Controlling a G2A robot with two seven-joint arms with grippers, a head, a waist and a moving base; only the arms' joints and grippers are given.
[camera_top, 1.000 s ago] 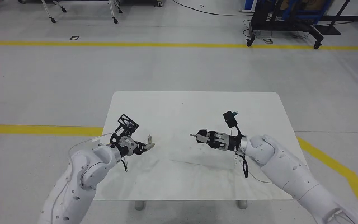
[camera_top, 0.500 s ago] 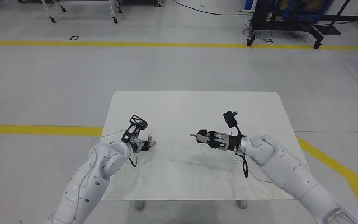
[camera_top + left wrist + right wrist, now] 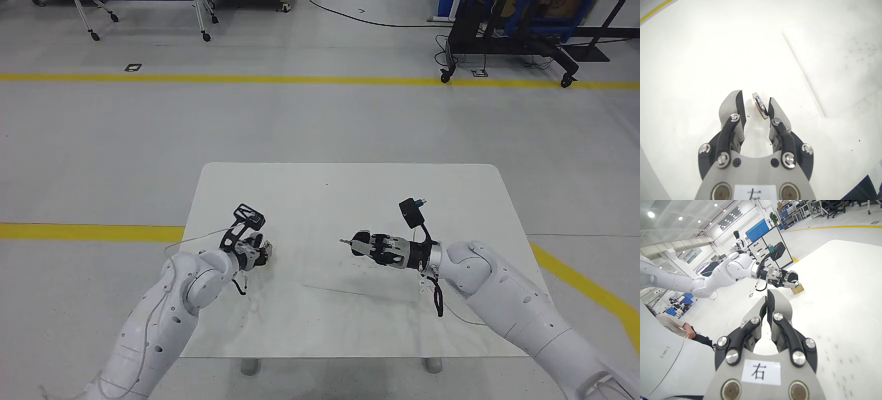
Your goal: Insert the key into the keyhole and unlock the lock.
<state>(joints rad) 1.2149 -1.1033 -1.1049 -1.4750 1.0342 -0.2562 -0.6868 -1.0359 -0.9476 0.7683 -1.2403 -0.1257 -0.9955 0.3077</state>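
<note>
A brass padlock point(image 3: 759, 108) with a silver shackle stands on the white table point(image 3: 350, 190), seen edge-on between the fingers of my left gripper point(image 3: 755, 96). The gripper is open; the lock leans against one finger and is apart from the other. In the right wrist view the left gripper point(image 3: 791, 279) sits over the shackle of the padlock point(image 3: 797, 288), whose body rests on the table. My right gripper point(image 3: 358, 243) hovers to the right of it, shut on the key point(image 3: 346, 241), whose thin tip points toward the lock. The right gripper point(image 3: 769, 292) has its fingers pressed together.
A stretch of bare tabletop separates the two grippers. The table's far half and right side carry nothing. Yellow floor lines and wheeled racks point(image 3: 520, 40) lie well beyond the table.
My left arm swung in toward the table's middle, turned its wrist and came down over the padlock on the table; its fingers are closing. The right arm has kept still.
</note>
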